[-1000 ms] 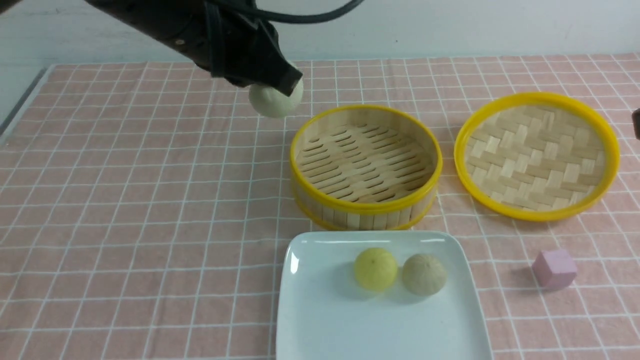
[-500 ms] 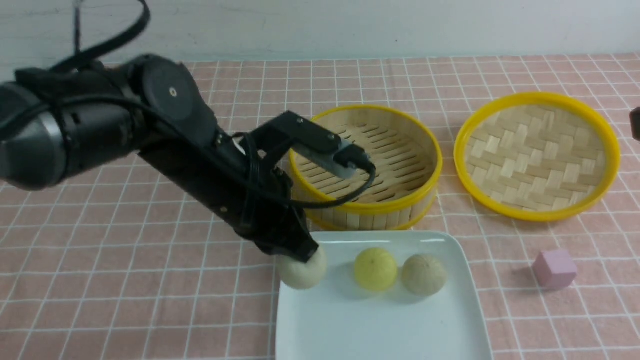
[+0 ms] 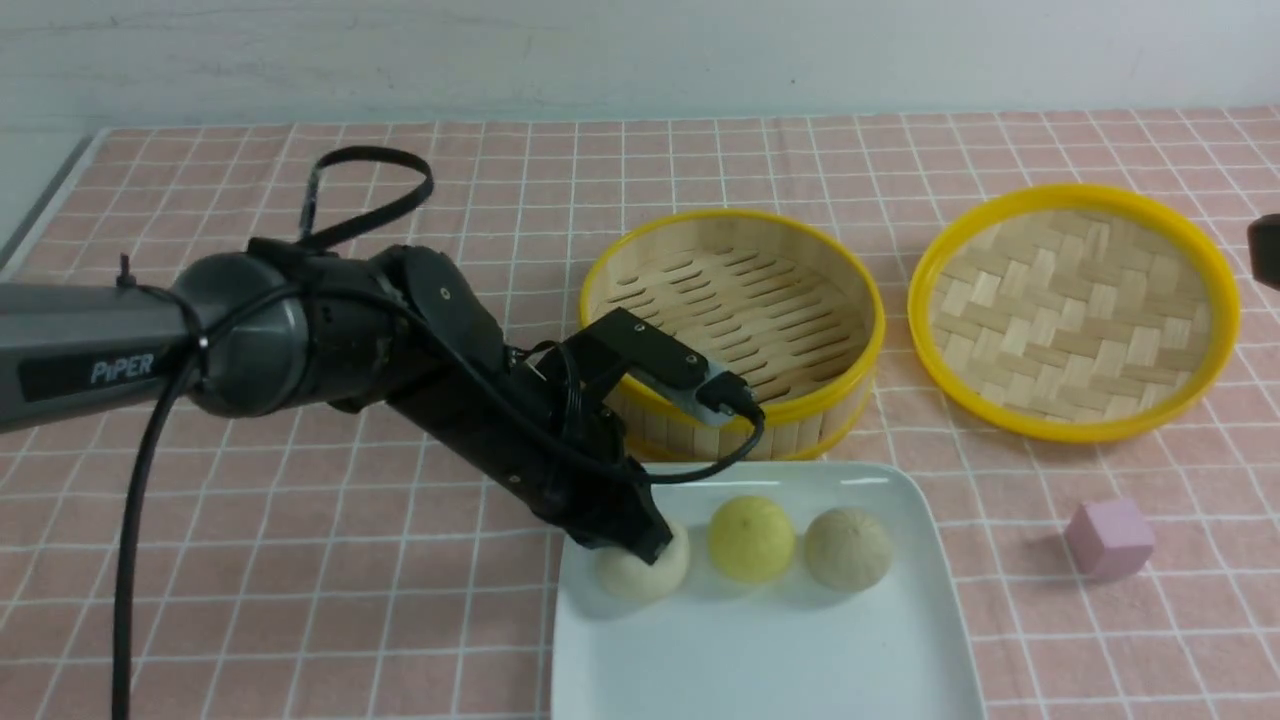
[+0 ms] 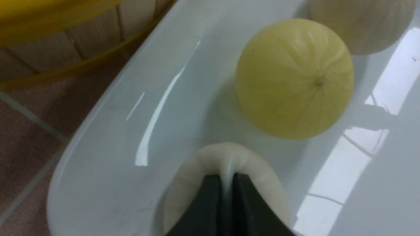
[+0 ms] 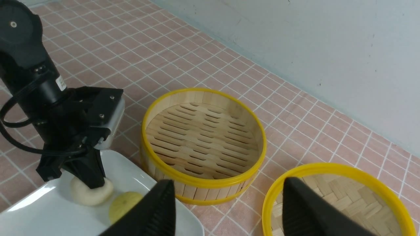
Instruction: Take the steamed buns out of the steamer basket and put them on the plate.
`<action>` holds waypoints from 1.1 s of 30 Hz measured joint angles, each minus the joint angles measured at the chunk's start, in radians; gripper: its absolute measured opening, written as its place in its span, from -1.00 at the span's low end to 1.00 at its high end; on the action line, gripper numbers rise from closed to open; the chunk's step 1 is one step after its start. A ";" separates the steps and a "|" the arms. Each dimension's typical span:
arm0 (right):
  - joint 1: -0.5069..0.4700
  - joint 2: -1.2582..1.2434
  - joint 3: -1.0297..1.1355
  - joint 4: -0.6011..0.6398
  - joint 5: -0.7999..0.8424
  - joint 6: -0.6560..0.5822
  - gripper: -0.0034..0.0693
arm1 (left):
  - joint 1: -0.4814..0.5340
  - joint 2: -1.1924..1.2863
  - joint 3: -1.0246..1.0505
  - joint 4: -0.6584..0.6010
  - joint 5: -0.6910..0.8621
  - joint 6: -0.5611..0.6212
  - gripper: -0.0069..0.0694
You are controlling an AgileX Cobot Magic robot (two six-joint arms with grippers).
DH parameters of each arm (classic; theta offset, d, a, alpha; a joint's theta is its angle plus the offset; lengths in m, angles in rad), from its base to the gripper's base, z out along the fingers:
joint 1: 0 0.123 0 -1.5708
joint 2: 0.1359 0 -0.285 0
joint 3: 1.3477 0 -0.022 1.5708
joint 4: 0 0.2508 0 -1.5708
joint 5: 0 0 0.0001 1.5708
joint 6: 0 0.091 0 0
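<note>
pinching a pale bun [image 3: 650, 578] by its top, the left gripper [image 3: 645, 545] is holding it on the plate [image 3: 760, 650], in a row with a yellow bun [image 3: 751, 540] and a grey bun [image 3: 848, 547]. the basket [image 3: 732, 405] is standing just behind. the right gripper [image 5: 228, 183] is hanging, jaws wide apart, gripping nothing.

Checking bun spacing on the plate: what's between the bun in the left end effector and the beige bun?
The yellow bun, resting on the plate between the gripped bun and the beige bun; the front view shows it.
</note>
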 joint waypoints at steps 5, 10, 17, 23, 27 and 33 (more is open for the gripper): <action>0.000 0.000 0.000 0.002 0.000 0.000 0.31 | 0.000 -0.007 -0.003 -0.019 -0.007 0.010 -0.35; 0.000 0.000 0.000 0.002 0.000 0.000 0.31 | 0.000 -0.075 -0.003 -0.026 -0.029 0.010 0.41; 0.000 0.000 0.000 -0.002 -0.011 0.000 0.31 | 0.000 -0.291 -0.003 -0.025 -0.052 -0.004 0.82; 0.000 -0.006 0.000 -0.056 -0.139 0.000 0.31 | 0.000 -0.513 -0.002 0.050 -0.144 -0.095 0.64; 0.000 -0.068 0.001 -0.134 -0.284 0.007 0.31 | 0.000 -0.632 0.000 0.180 -0.199 -0.201 0.57; 0.000 -0.239 -0.001 -0.233 -0.329 0.130 0.31 | 0.000 -0.688 0.000 0.382 -0.239 -0.417 0.55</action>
